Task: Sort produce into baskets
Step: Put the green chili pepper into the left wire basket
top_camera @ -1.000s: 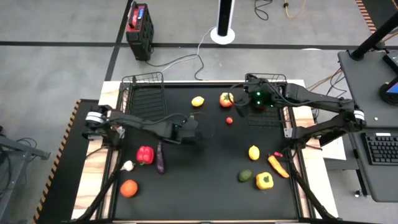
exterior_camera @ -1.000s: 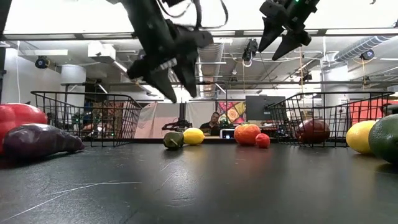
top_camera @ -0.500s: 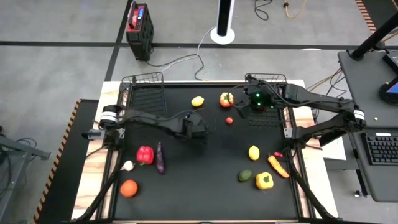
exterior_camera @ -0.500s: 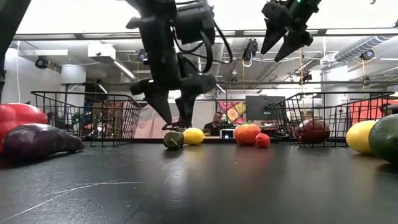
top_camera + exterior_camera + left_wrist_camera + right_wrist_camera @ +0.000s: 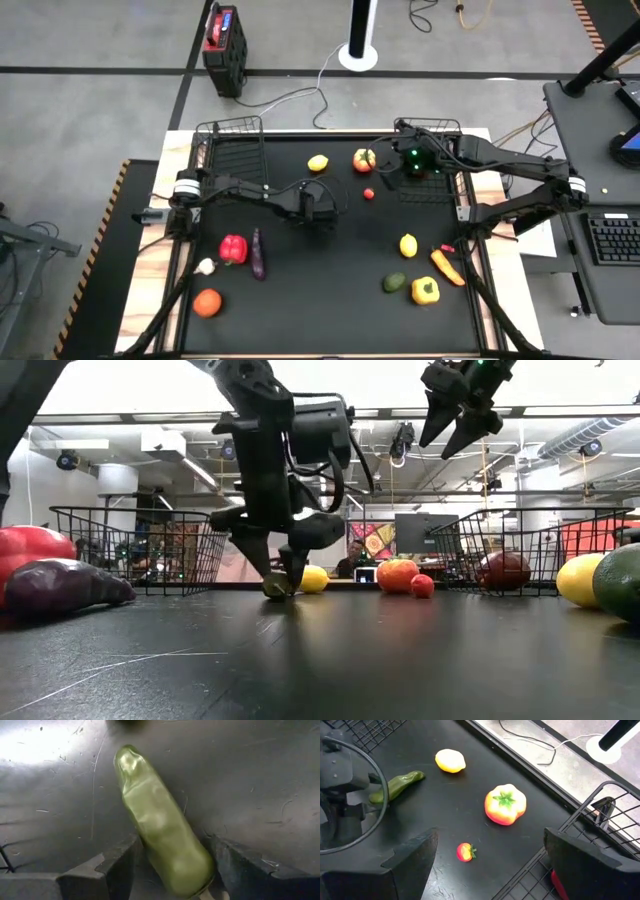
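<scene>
Sorting barely begun, by look of table. Left basket empty as far as visible. Left gripper down at mat, fingers spread either side of green cucumber, not clamped. Most produce loose on table. Right gripper wide, holding nothing, above right basket, one dark red piece inside.

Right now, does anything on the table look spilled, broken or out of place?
Nothing stands out. The produce lies loose on the black table, unsorted but intact. The left gripper is down around the green cucumber. The right gripper hangs open above the right basket, which holds one dark red piece.
</scene>
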